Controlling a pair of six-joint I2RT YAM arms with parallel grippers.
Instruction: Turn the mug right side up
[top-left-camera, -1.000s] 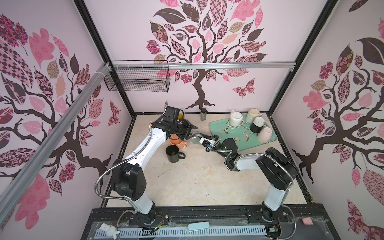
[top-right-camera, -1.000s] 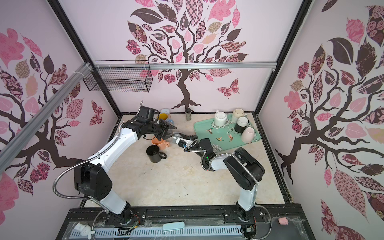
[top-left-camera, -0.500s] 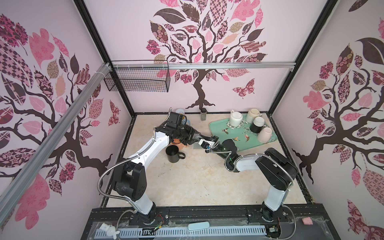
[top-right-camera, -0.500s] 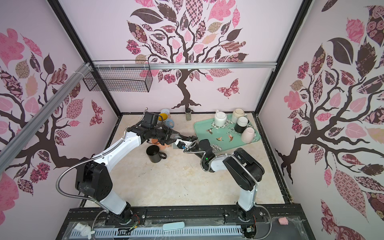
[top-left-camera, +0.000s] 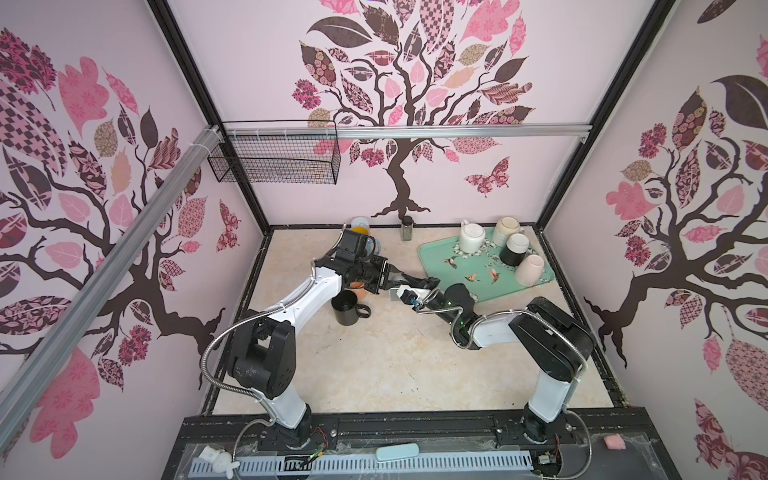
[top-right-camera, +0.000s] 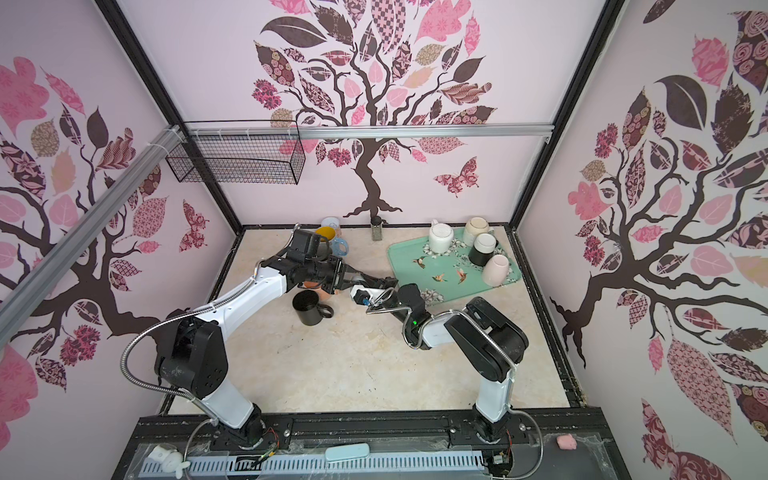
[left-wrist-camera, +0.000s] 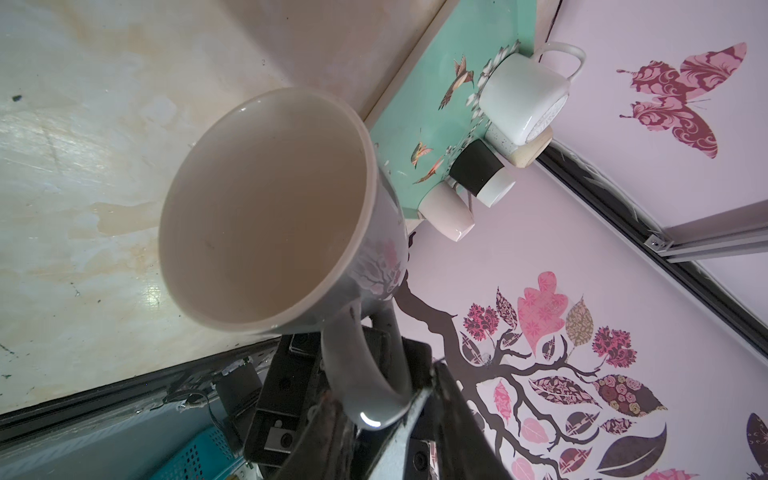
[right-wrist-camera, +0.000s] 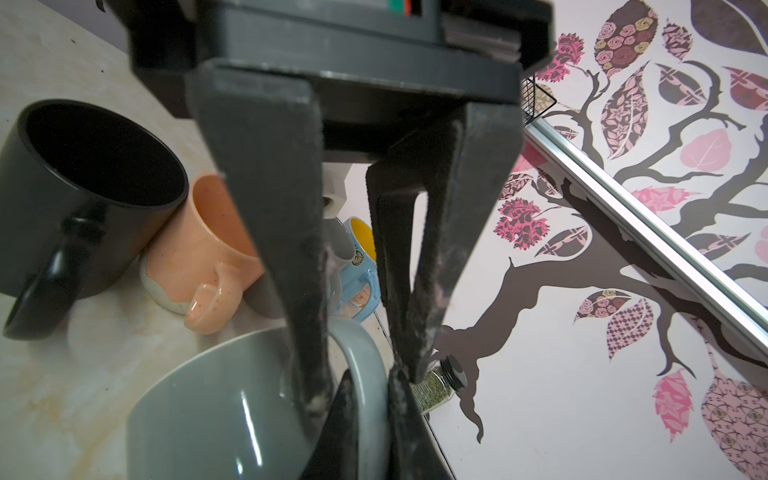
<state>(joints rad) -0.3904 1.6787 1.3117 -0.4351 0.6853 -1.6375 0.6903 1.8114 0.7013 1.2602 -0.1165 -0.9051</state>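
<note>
Tray mugs (top-left-camera: 471, 239): four are counted.
Counter mugs (top-left-camera: 347, 309): at least three are seen.
Grey mug (left-wrist-camera: 266, 208): one.
Jar (top-left-camera: 407, 228): one.
Basket (top-left-camera: 274, 160): one.

grey mug (left-wrist-camera: 266, 208) | pale inside, empty | tilted, held by handle

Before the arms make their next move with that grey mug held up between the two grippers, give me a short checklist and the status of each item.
1. Right gripper shut on the grey ceramic mug by its handle: ok.
2. Left gripper clamped on the same handle: cannot tell. Its jaws straddle it.
3. Mug right side up: not ok. Its mouth faces sideways, toward the left wrist camera.
4. Mug empty: ok. Nothing shows inside.
5. Bare marbled tabletop to set it on: ok. There is open surface in front of the upright black mug.
</note>
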